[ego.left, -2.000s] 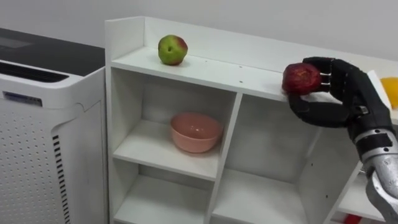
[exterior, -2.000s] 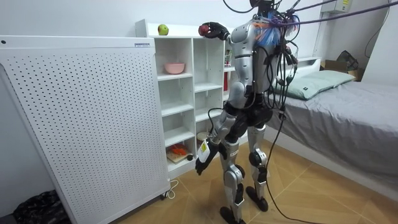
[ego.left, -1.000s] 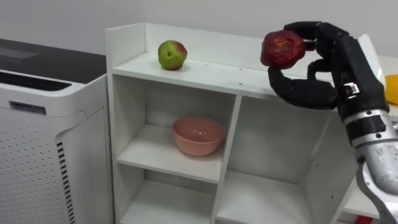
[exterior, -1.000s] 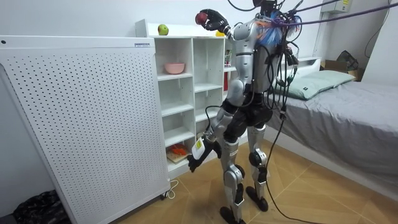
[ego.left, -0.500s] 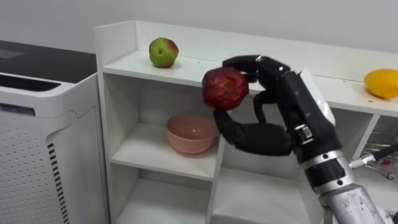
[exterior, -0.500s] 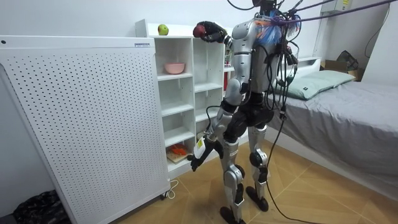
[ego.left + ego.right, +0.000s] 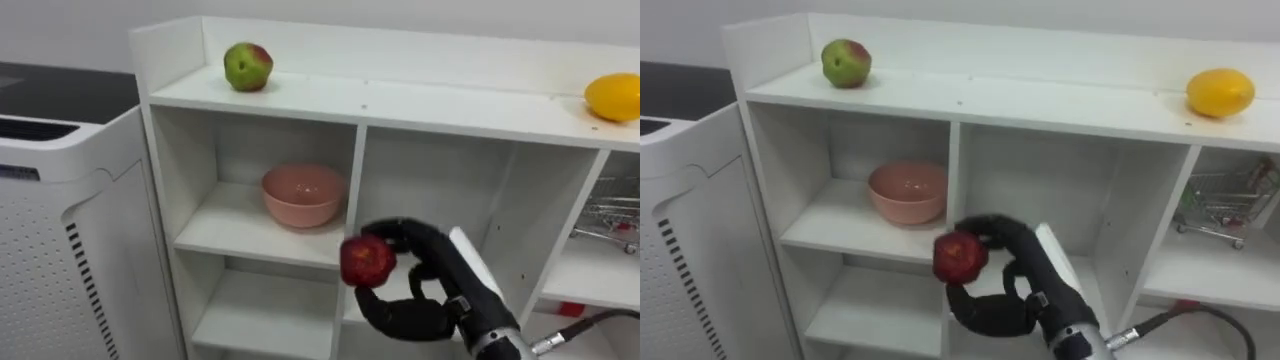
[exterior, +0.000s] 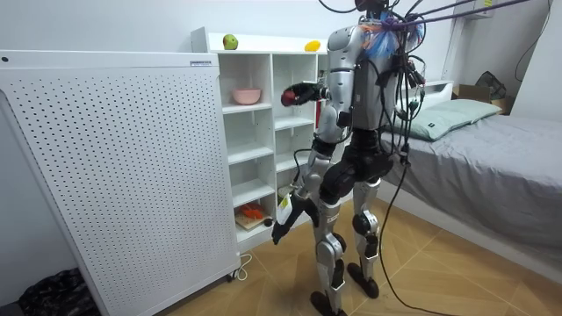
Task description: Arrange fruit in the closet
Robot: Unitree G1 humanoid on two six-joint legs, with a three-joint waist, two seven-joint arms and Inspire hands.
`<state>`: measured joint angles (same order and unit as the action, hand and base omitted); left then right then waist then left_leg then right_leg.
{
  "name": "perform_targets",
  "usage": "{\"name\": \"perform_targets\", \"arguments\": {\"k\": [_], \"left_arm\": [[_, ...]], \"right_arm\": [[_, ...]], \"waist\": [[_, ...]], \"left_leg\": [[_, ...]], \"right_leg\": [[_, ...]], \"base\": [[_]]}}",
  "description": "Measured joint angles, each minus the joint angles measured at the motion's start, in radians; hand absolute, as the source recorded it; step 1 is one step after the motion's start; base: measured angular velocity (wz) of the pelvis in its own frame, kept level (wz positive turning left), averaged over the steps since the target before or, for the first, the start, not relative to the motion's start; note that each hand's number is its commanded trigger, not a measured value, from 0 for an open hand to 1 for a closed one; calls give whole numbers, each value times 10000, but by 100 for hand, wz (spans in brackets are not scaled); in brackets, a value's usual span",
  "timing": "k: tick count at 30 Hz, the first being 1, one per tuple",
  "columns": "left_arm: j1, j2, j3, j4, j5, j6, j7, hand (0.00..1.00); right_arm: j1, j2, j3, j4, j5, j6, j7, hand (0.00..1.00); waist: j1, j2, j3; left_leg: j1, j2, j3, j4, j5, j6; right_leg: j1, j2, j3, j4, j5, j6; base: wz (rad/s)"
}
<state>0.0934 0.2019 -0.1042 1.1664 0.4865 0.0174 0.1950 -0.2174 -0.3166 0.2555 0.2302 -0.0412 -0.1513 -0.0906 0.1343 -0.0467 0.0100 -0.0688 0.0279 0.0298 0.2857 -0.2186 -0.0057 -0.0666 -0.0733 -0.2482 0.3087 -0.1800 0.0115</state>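
Right hand (image 7: 452, 295) curled round a red apple (image 7: 367, 261), held before the white closet's (image 7: 420, 103) middle divider, just below the pink bowl's (image 7: 303, 194) shelf, green apple (image 7: 248, 66) at the top board's left end, yellow fruit (image 7: 612, 97) at its right end, left hand (image 8: 278, 232) low beside the thigh

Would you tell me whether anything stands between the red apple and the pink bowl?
Nothing visible does: the right hand holds the red apple before the open shelf, and the pink bowl sits uncovered up-left of it.

Red apple (image 7: 367, 261) — far side hidden in right robot hand (image 7: 447, 292); wire cart (image 7: 611, 216) — edge-cropped.
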Motion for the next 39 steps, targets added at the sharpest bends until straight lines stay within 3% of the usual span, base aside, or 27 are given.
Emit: {"name": "perform_targets", "arguments": {"k": [2, 4, 7, 12, 15, 26, 28, 36, 39], "left_arm": [[-29, 5, 2, 246, -264, -56, 137, 0], [-100, 12, -5, 395, -661, -154, 204, 0], [-25, 14, -221, 449, -1112, -216, 210, 0], [-4, 24, -388, 411, -1791, -232, 364, 0], [21, 34, -466, 341, -2095, -272, 432, 0], [329, 119, -888, -444, -2604, -247, 486, 0], [334, 212, -1085, -578, -2720, -227, 491, 0], [423, 669, -1664, -924, -3398, -101, 512, 0], [619, 846, -1752, -1391, -3686, 52, 516, 0]], "right_arm": [[-14, 73, -62, 512, -56, -90, -157, 100], [-43, 224, -237, 1357, -177, -133, -420, 100], [-59, 220, -480, 2020, -194, -93, -626, 100], [-361, 228, -526, 2664, -116, -112, -1254, 100], [-712, 214, -624, 3261, 405, -233, -1580, 100], [-1663, -64, -829, 4990, 2094, -230, -2029, 100], [-1875, -198, -817, 5117, 2301, -222, -2162, 100], [-3109, -760, -788, 6436, 2899, -197, -2629, 100], [-3517, -1076, -636, 6636, 3295, 23, -2982, 100]], "waist": [[0, -5, 82], [-1, -79, 192], [38, 10, 269], [127, 89, 314], [214, 129, 339], [418, 46, 353], [472, 20, 356], [770, -138, 385], [972, -255, 404]], "left_leg": [[-355, -15, -10, 274, -29, 36], [-1062, -47, -37, 921, -152, 94], [-2190, -74, -68, 2074, -458, 119], [-3794, -84, -121, 3634, -761, 108], [-4496, -172, -160, 4277, -853, 70], [-6717, -155, -412, 5981, -1034, -227], [-7250, -112, -486, 6344, -1069, -257], [-8805, -71, -463, 7022, -1020, -322], [-9355, -40, -434, 7204, -972, -340]], "right_leg": [[-332, -56, -8, 271, -55, -46], [-1095, -294, -30, 1123, -358, -70], [-2101, -461, -10, 2122, -683, -151], [-3718, -727, 24, 3642, -1165, -304], [-4460, -851, 167, 4451, -1451, -299], [-6601, -1081, 111, 6246, -1834, -671], [-7071, -1085, 45, 6531, -1905, -791], [-8573, -1267, 2, 7269, -1970, -927], [-9127, -1300, 10, 7455, -1944, -976]], "base": [[6], [11], [4], [7], [7], [5], [0], [4], [3]]}}
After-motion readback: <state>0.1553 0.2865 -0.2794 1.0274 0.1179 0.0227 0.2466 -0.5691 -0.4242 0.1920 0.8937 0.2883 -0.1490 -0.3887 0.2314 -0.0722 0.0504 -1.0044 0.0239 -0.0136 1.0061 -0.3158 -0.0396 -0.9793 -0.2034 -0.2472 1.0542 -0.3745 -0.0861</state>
